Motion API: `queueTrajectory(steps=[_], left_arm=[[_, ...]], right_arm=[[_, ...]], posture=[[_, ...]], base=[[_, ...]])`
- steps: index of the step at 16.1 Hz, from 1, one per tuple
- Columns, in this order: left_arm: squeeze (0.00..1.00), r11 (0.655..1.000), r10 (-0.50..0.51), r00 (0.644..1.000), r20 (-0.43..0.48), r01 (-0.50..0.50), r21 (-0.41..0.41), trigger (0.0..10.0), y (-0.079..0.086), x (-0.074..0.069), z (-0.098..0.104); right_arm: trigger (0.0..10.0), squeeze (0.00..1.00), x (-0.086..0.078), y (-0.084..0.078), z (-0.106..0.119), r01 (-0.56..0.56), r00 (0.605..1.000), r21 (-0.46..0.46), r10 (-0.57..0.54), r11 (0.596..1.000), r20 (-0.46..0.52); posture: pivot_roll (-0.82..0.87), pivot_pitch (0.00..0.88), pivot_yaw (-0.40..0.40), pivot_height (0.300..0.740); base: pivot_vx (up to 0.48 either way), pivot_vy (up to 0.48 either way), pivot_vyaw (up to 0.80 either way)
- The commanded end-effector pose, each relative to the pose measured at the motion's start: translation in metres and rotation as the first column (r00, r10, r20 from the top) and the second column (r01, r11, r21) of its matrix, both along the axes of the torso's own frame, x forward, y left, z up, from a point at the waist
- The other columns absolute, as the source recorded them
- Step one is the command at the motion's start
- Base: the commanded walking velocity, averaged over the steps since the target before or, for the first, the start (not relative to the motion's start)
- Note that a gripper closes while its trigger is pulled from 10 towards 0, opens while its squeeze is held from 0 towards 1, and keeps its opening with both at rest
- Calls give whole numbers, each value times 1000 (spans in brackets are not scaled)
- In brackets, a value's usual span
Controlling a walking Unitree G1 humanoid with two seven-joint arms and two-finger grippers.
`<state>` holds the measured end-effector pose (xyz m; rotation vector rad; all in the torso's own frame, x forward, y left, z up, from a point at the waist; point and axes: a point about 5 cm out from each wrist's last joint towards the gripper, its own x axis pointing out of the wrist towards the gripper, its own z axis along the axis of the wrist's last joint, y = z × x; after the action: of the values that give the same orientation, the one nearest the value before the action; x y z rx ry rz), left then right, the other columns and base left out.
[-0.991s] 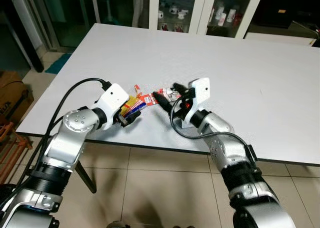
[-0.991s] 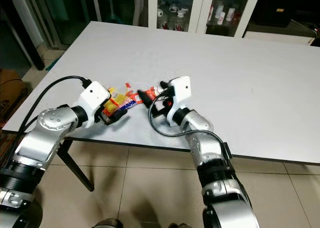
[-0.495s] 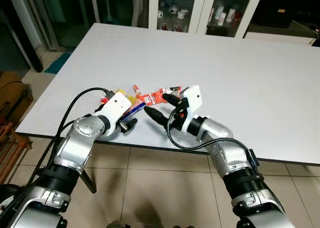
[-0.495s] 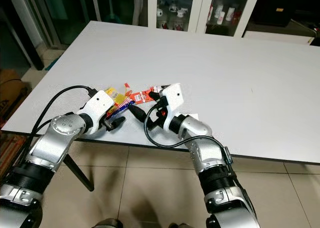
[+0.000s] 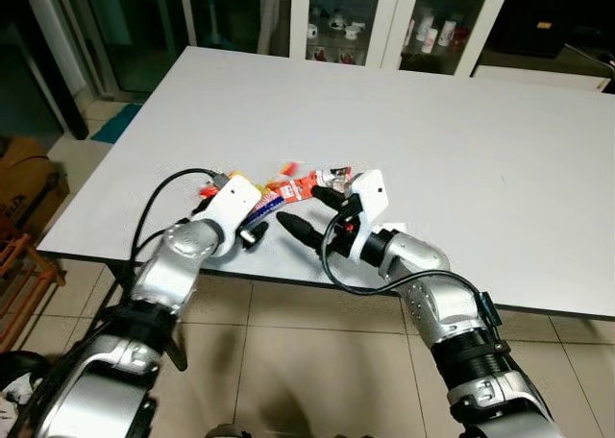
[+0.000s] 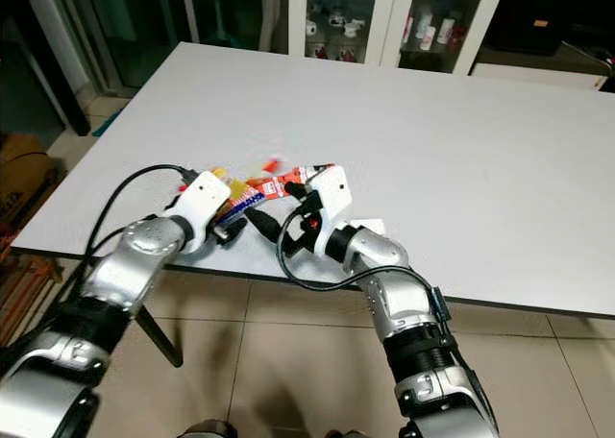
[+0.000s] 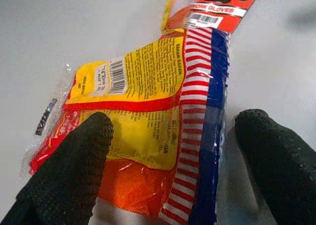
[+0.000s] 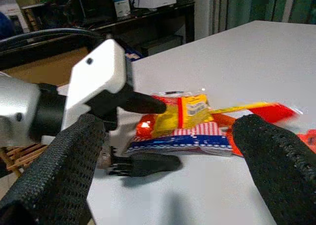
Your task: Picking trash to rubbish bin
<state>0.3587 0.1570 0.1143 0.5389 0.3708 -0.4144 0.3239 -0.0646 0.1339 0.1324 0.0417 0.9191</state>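
A yellow, red and blue snack wrapper point(image 7: 158, 111) lies flat near the front edge of the white table point(image 5: 461, 121). A red wrapper point(image 5: 312, 182) lies just beyond it, touching it. My left gripper point(image 5: 252, 225) is open and low over the table, one finger on each side of the snack wrapper. My right gripper point(image 5: 309, 212) is also open. It sits right of the wrappers, pointing at them, with nothing between its fingers point(image 8: 64, 170). In the right wrist view the left gripper point(image 8: 147, 133) shows with the snack wrapper point(image 8: 185, 119) beside its fingers.
The table's front edge point(image 5: 288, 277) runs just below both grippers, with tiled floor point(image 5: 317, 361) under it. A glass-door cabinet point(image 5: 384, 15) stands behind the table. A cardboard box point(image 5: 24, 183) sits on the floor at the left.
The right gripper has drawn back off the red wrapper toward the front edge. The left gripper has dropped lower, its fingers now astride the snack wrapper. The camera shifted slightly.
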Motion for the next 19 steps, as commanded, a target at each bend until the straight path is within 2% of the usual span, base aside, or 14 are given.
queueTrajectory(steps=[1,2,8,19], left_arm=[[0,999,33,994,-102,-32,11,863,1,-7,-24],[0,999,37,992,-118,-38,-7,0,0,-8,-28],[0,995,52,989,-136,-62,-73,0,-6,-7,-34],[0,995,56,989,-136,-67,-75,0,-9,-7,-36]], right_arm=[[10000,0,-3,0,1,-12,1000,-2,12,1000,1],[10000,0,-3,-1,2,-11,1000,-2,11,1000,1],[10000,0,-3,-4,2,-9,1000,-9,9,1000,-4],[10000,0,-5,-4,0,-12,1000,-15,12,1000,-17]], posture=[[24,50,-59,740],[21,50,-59,740],[20,50,-67,740],[16,51,-72,740]], base=[[0,0,0],[0,0,0],[0,0,0],[0,0,0]])
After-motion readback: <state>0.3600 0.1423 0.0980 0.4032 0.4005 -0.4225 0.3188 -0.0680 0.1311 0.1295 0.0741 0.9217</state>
